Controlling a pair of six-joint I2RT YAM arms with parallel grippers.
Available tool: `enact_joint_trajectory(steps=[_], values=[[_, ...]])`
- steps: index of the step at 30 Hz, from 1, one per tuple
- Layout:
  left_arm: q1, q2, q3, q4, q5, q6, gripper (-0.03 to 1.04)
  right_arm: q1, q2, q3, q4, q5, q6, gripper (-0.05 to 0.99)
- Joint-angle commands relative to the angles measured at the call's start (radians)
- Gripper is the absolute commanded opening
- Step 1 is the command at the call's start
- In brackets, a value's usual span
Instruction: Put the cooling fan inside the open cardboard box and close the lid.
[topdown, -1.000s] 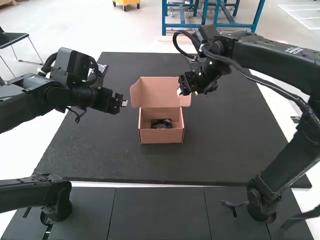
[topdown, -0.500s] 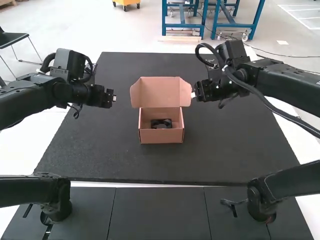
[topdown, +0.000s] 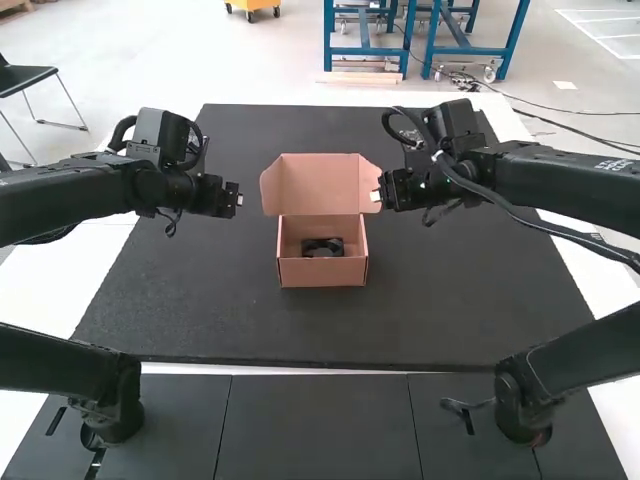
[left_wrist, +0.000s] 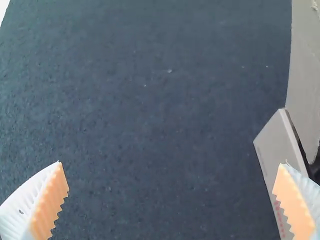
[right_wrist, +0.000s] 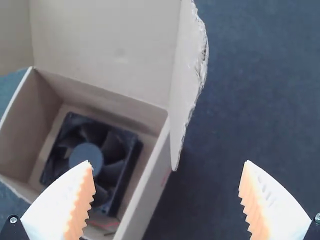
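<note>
Left gripper (topdown: 233, 198), white ribbed fingers spread, empty, hangs just left of the upright lid (topdown: 312, 185). Small brown cardboard box (topdown: 322, 266) sits mid black mat (topdown: 200, 290) — square black cooling fan (topdown: 323, 246) flat inside. Right gripper (topdown: 378, 195) beside the lid's right flap — released, empty.

A black, perhaps foam, mat (topdown: 200, 290) lies spread over the white table (topdown: 45, 285).

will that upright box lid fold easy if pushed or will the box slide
The lid is thin cardboard on one crease, so it probably hinges over easily. The box looks small, holding only the fan, so it may well slide or tip.
</note>
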Motion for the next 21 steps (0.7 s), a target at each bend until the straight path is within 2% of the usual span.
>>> enact_joint_trajectory(steps=[1, 9, 21], values=[[0.010, 0.021, 0.033, 0.027, -0.011, -0.004, 0.97, -0.014, 0.039, 0.004, 0.032, -0.023, 0.007, 0.65], [0.010, 0.077, 0.052, 0.090, -0.011, -0.005, 0.97, -0.014, 0.148, 0.038, 0.123, -0.029, 0.003, 0.65], [0.010, 0.127, 0.087, 0.140, -0.011, -0.007, 0.97, -0.014, 0.229, 0.096, 0.167, -0.020, 0.005, 0.65]])
